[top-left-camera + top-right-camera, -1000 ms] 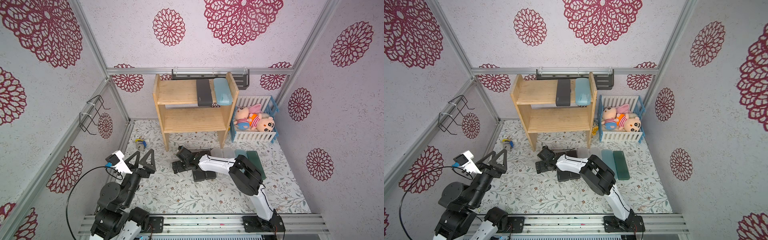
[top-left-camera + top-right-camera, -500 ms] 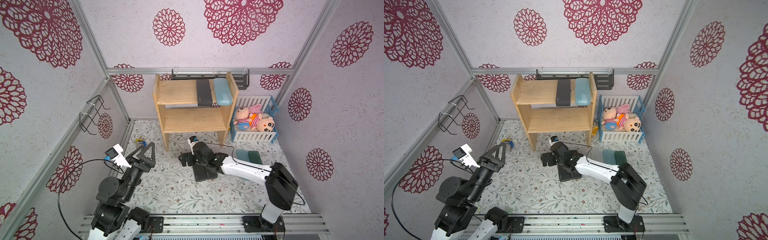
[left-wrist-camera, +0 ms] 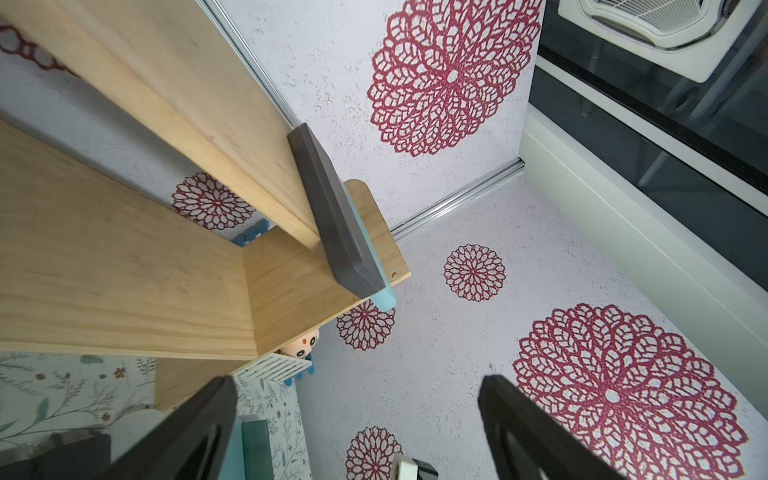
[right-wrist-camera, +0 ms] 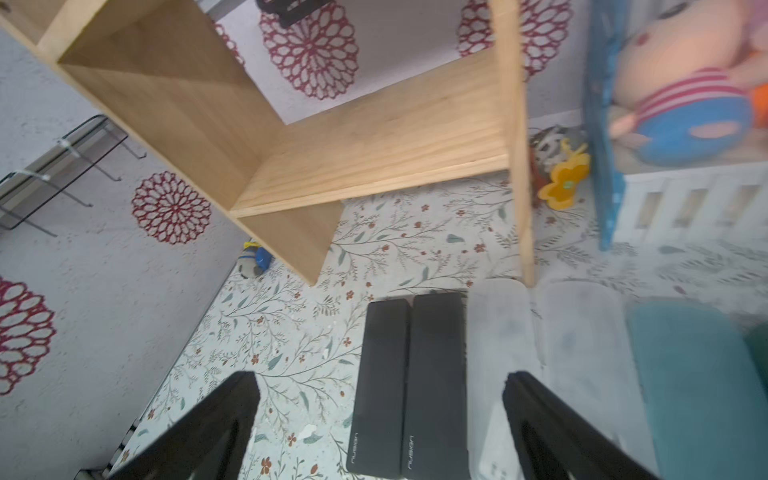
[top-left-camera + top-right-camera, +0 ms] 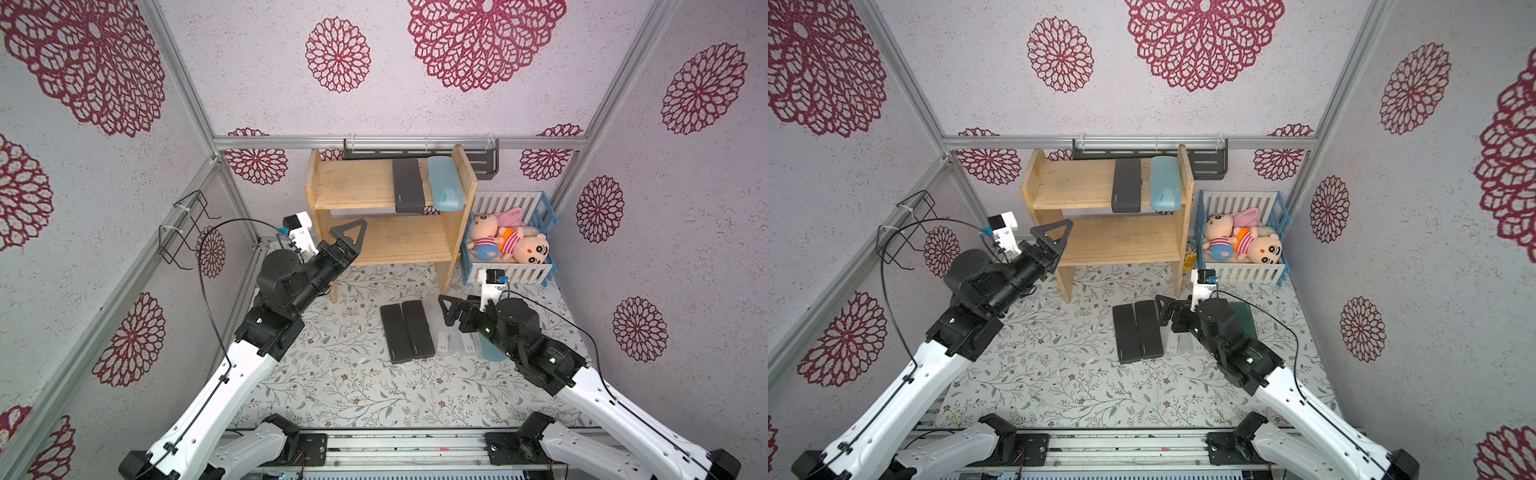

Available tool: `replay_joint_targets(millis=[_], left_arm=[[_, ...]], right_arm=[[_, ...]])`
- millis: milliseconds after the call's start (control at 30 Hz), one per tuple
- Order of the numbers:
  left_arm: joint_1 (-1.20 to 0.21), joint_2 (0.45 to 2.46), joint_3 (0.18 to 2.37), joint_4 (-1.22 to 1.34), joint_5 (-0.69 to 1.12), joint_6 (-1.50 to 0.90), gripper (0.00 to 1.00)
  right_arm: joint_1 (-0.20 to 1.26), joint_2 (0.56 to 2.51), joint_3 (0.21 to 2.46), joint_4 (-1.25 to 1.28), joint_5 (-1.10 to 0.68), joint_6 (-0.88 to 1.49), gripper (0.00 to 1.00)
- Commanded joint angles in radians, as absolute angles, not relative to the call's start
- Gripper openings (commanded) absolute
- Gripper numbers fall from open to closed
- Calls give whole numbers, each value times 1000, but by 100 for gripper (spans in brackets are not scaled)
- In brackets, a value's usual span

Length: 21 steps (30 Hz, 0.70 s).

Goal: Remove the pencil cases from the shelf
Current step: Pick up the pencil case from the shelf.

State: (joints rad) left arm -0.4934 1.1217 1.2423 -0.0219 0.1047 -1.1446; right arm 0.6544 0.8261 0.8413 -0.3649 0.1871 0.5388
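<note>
The light wooden shelf (image 5: 353, 187) holds a dark grey pencil case (image 5: 408, 185) and a light blue one (image 5: 445, 183) side by side on its top tier; both overhang the front edge. On the floor lie two dark grey cases (image 5: 395, 332), two frosted clear ones (image 5: 444, 340), a light blue one (image 4: 698, 374) and a dark green one (image 5: 1244, 318). My left gripper (image 5: 353, 232) hangs open and empty before the lower tier's left end. My right gripper (image 5: 451, 309) is open and empty, well above the frosted cases.
A white-and-blue crate (image 5: 523, 272) of plush dolls stands right of the shelf. A dark metal rack (image 5: 482, 160) hangs on the back wall and a wire rack (image 5: 183, 232) on the left wall. Small toys lie by the shelf legs (image 4: 565, 178).
My left arm has risen and reached toward the shelf. My right arm has drawn back rightward from the dark grey cases on the floor. Both grippers stayed open.
</note>
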Motion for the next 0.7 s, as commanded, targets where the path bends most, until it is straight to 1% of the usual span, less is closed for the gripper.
replay_joint_targets(millis=[0,233,400,667], left_arm=[[-514,1189,1322,-12,108,-1174,97],[-521,1320,1386,30,102,-1218,97],[-521,1408,1459,18,122,-1237,97],[-521,1479,1524,15,128,-1247,97]], right_arm=[[619,771,855,-472,193,565,99],[578,767,892,-520,130,571,99],[562,805,924,-545,109,547,99],[539,818,938,-551,79,537,99]])
